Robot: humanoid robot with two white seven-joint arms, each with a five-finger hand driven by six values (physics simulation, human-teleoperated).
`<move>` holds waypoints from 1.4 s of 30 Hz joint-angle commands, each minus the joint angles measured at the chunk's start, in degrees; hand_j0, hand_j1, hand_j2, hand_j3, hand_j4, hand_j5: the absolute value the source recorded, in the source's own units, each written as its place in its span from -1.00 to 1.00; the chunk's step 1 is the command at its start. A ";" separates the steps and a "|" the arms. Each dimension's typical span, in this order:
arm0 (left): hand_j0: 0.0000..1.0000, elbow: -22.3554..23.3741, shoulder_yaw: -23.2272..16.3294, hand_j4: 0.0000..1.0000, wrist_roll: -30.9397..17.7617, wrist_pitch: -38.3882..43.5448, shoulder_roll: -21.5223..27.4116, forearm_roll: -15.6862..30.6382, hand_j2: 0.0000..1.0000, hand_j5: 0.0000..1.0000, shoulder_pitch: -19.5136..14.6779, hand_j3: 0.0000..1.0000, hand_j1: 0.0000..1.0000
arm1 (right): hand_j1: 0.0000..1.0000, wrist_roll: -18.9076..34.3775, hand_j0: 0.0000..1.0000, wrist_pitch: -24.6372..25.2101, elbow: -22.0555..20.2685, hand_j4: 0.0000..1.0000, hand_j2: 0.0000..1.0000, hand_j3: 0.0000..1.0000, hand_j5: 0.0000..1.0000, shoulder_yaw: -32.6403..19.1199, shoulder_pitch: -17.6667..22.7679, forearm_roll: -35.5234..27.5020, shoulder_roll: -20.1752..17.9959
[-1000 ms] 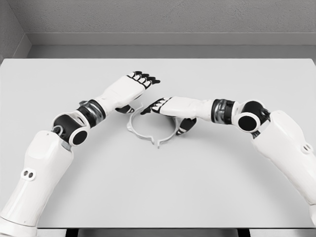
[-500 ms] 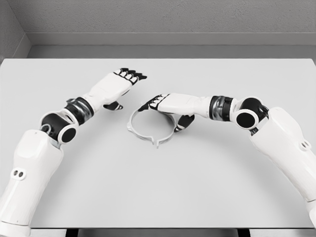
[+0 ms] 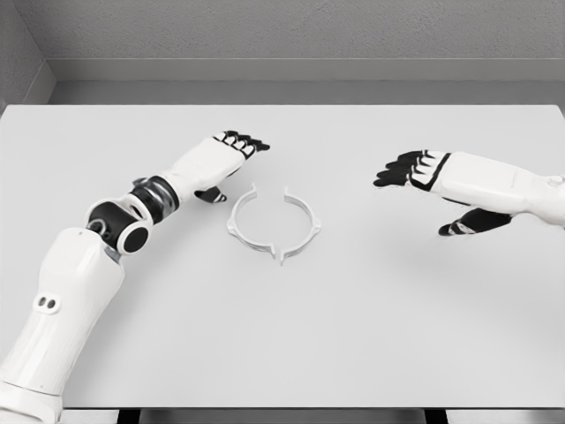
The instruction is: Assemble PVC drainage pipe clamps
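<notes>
Two hands we see, both holding nothing. Our left hand (image 3: 214, 162) hovers at ten o'clock of the clamp ring (image 3: 273, 224), fingers (image 3: 245, 141) stretched flat and apart from it. Our right hand (image 3: 459, 181) sits well off at three o'clock, fingers spread loosely. On the bench (image 3: 282, 336), the ring lies flat near centre.

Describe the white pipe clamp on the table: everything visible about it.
The pipe clamp is a thin white ring, plastic-looking, lying flat on the grey table near its middle. It looks like two curved halves, joined at the near side by a projecting tab and gapped at the far side. Small lugs stick out at left and right. Neither hand touches it; only the table does.
</notes>
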 commanded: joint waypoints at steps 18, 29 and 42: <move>1.00 -2.29 -2.16 1.00 0.03 0.05 -2.37 0.31 1.00 1.00 0.61 1.00 1.00 | 1.00 -0.03 1.00 0.71 -0.41 1.00 1.00 1.00 1.00 -1.41 -1.76 -1.63 -4.96; 1.00 -3.52 -2.69 1.00 0.03 0.05 -3.25 0.31 1.00 1.00 0.70 1.00 1.00 | 1.00 -0.03 1.00 0.62 -1.37 1.00 1.00 1.00 1.00 -0.61 -1.58 -1.10 -4.43; 1.00 -4.14 11.99 1.00 0.20 -5.39 3.78 14.90 1.00 1.00 3.51 1.00 1.00 | 1.00 -0.03 1.00 0.62 -1.46 1.00 1.00 1.00 1.00 -0.70 -1.84 -0.84 -4.78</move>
